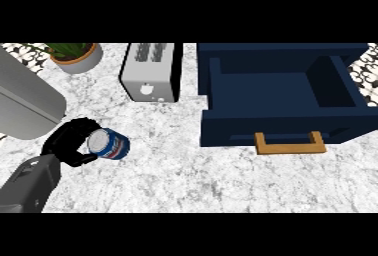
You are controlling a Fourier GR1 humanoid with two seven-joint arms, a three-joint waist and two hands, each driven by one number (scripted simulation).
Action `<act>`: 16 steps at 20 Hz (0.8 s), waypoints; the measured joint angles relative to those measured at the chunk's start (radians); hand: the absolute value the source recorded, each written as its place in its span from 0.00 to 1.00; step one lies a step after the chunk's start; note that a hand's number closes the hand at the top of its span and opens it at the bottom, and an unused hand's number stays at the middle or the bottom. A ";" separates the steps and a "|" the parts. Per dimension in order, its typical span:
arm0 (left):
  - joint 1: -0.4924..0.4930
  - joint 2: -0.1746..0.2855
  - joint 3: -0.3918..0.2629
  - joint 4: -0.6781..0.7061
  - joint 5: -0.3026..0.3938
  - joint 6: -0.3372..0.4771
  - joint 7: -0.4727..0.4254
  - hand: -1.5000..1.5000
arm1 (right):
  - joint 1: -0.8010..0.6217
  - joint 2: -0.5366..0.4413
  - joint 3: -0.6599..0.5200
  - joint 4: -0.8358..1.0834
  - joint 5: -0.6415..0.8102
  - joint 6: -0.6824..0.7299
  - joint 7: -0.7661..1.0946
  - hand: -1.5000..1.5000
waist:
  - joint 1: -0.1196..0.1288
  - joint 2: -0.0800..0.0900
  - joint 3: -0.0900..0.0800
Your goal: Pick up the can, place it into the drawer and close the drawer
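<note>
A blue can (112, 145) with a silver lid and a white and red label is tilted, lid toward the hand, just above the marble counter at the left. My left hand (68, 144) is shut on it, black fingers curled round its lid end, and the grey forearm enters from the lower left corner. To the right stands the open navy drawer (221, 90); nothing shows inside it. Its wooden handle (290, 144) faces me. The can is well to the left of the drawer's front. My right hand does not show.
A silver toaster (151, 72) stands at the back between the can and the drawer. A potted plant (76, 56) sits at the back left. A large grey rounded body (26, 100) fills the left edge. Bare marble counter (207, 180) lies in front.
</note>
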 measured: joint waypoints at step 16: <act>0.033 -0.334 0.041 -0.388 0.141 0.520 0.002 1.00 | 0.038 0.009 -0.022 -0.030 -0.021 -0.019 0.013 0.00 | 0.037 -0.016 0.004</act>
